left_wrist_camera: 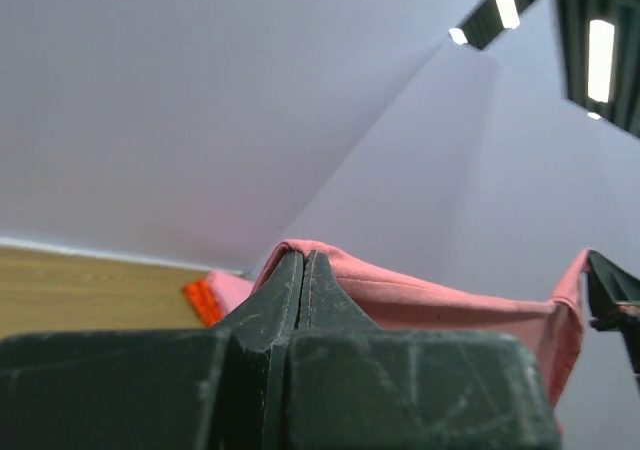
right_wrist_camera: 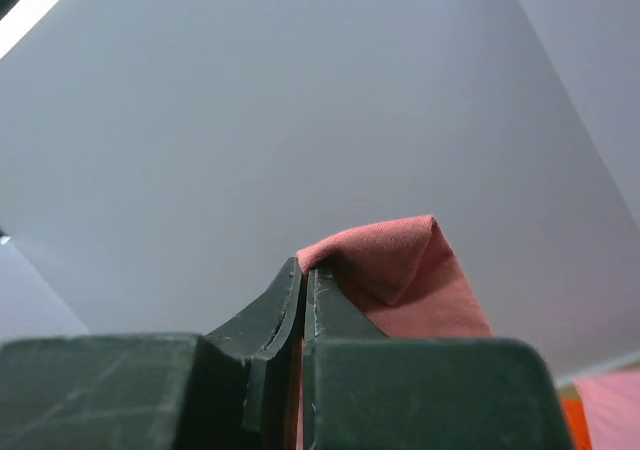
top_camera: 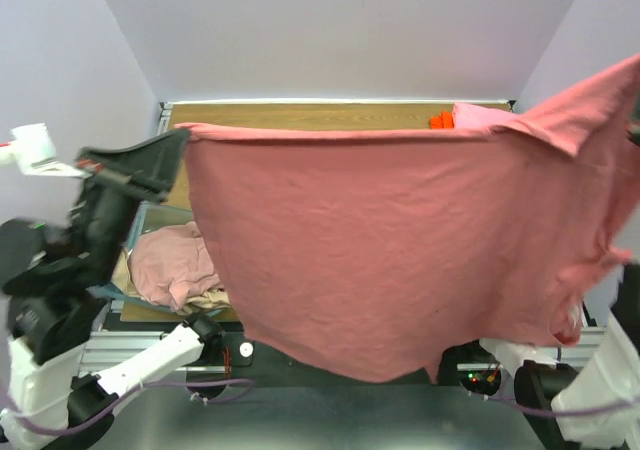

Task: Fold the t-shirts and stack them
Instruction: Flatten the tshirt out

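The large salmon-red t-shirt hangs spread wide in the air between my two grippers and hides most of the table. My left gripper is shut on its top left corner; in the left wrist view the jaws pinch the cloth. My right gripper is shut on the other top corner, at the right edge of the top view. A pale pink shirt lies crumpled at the left on a beige one. Orange and bright pink shirts lie at the far back.
The blue-green basket is at the table's left side, by the pale pink shirt. The wooden table shows only at the back and around the basket. Grey walls close in on three sides. The orange shirt also shows in the left wrist view.
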